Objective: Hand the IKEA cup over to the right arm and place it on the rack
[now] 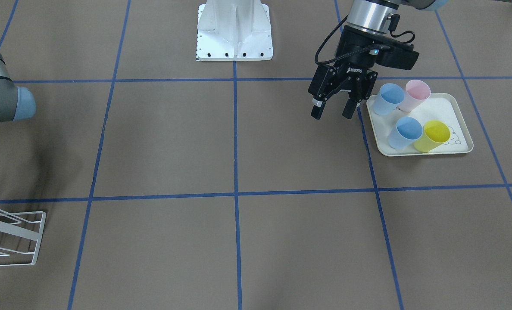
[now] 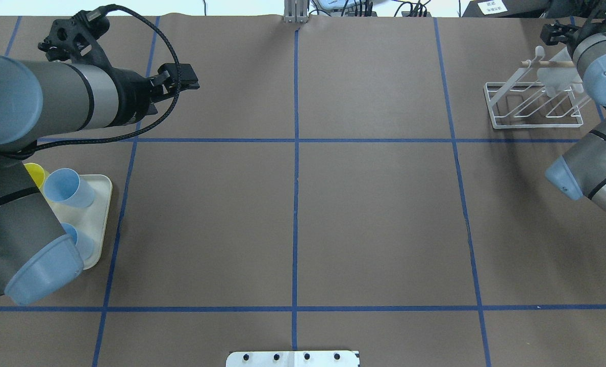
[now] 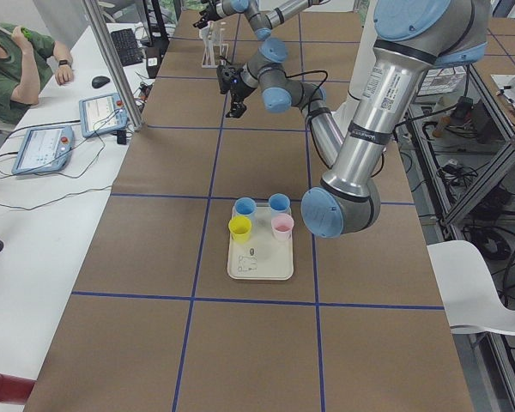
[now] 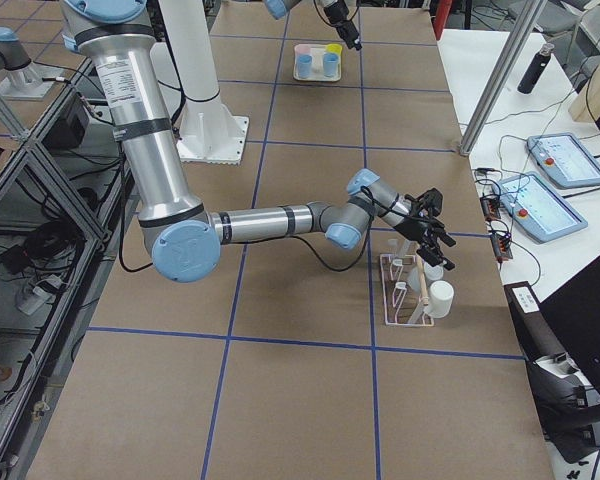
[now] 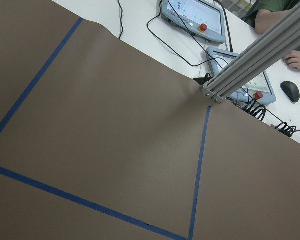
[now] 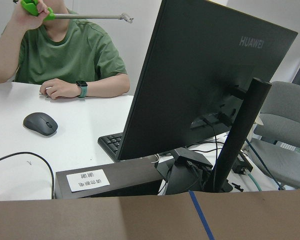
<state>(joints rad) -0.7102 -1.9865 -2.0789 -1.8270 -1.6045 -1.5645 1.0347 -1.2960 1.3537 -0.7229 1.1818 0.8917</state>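
Plainly, left gripper hangs open, empty, beside the tray; crowded cups could topple if it clips a neighbour; right gripper: open nearly all the way.

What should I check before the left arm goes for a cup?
1. Left tool open and empty: ok.
2. Cups upright on the tray: ok, all four.
3. Left tool over a cup: not ok; it hangs beside the tray.
4. Right tool open for the handover: ok.
5. Right tool near the table's middle: not ok; it is at the rack.
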